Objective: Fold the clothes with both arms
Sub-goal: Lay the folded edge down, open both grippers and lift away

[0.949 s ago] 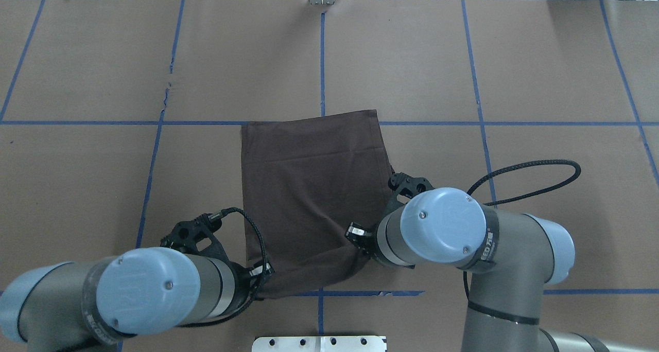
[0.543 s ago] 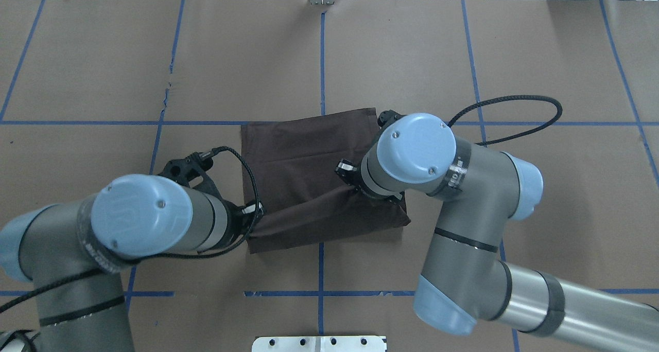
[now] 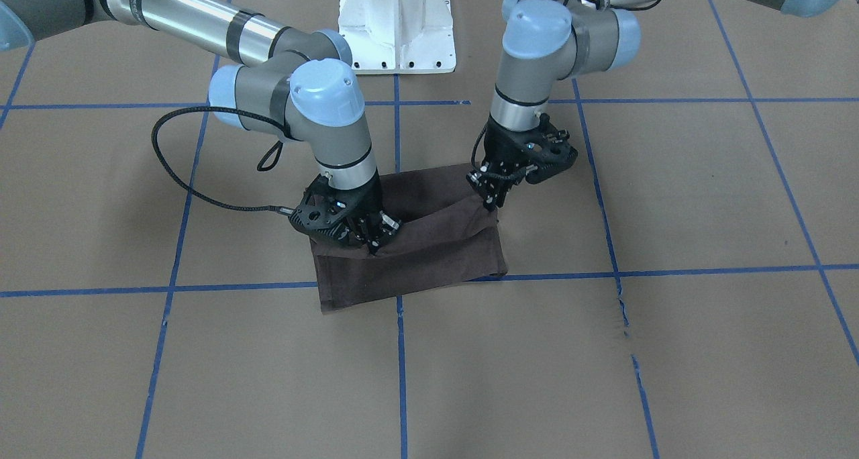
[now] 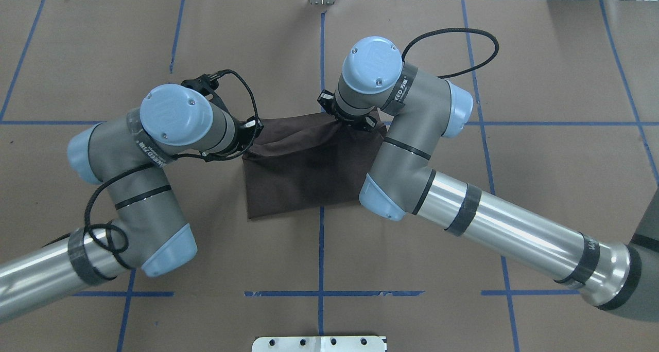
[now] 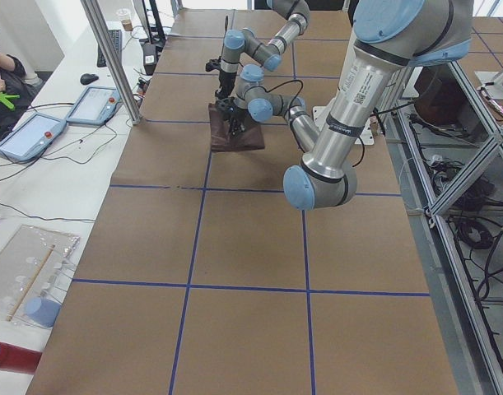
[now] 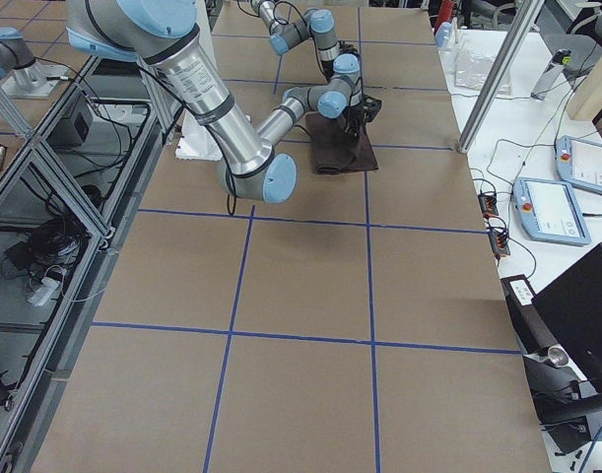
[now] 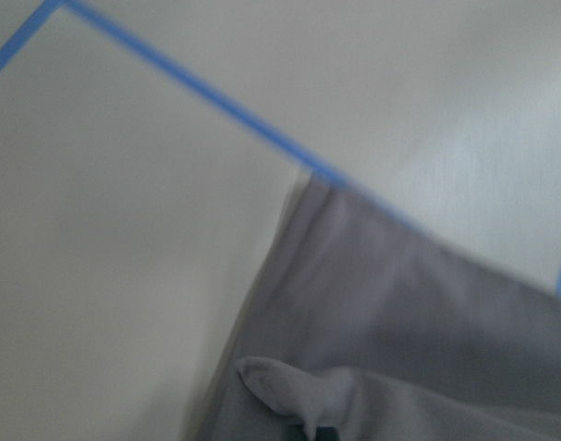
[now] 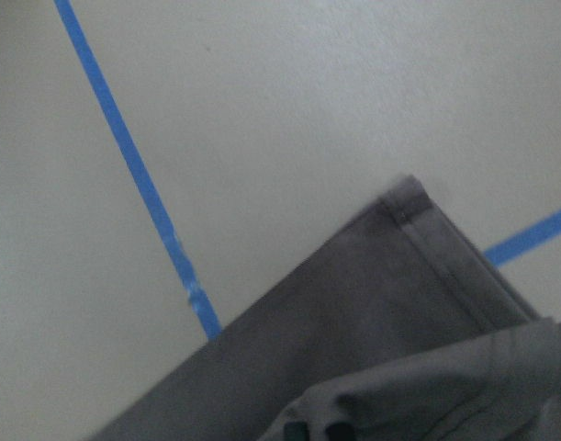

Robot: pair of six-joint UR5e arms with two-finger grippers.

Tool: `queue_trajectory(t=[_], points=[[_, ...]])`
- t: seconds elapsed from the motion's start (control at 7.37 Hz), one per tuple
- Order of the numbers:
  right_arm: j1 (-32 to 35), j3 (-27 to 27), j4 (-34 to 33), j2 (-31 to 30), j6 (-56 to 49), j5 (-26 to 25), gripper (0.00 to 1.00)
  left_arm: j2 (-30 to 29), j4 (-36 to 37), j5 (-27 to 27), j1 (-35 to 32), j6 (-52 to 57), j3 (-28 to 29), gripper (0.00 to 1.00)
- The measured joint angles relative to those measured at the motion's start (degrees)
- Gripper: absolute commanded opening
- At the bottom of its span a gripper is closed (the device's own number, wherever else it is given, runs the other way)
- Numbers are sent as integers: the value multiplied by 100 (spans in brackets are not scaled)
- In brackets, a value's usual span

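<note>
Folding is at the lay-down stage, I judge: the dark brown rectangular cloth lies doubled at the centre of the overhead frame on the brown paper-covered table [image 4: 540, 177] marked with blue tape lines [image 4: 515, 123], its upper layer not yet reaching the edge nearest the top of the frame. The left hand [image 4: 253, 127] and right hand [image 4: 332, 116] are each pinched closed on a corner of that upper layer, held slightly raised so the cloth sags between them. Next, both should lower together, match the held corners to those beneath, then let go at once; an uneven release would likely skew the fold.
</note>
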Motion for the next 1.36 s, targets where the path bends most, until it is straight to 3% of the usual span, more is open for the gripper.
queue_trajectory(t=[0.27, 0.68, 1.09, 1.36], points=[[587, -670, 262, 155, -1132, 609, 100, -195, -464, -24, -619, 955, 821, 100], [1087, -922, 179, 114, -2284, 990, 100, -70, -511, -396, -1022, 1927, 856, 100], [2239, -44, -536, -1053, -4798, 1718, 100, 877, -462, -1291, -1966, 3868, 7, 100], [3115, 599, -836, -2214, -6561, 2235, 100, 1708, -394, -2044, -3110, 6089, -307, 100]])
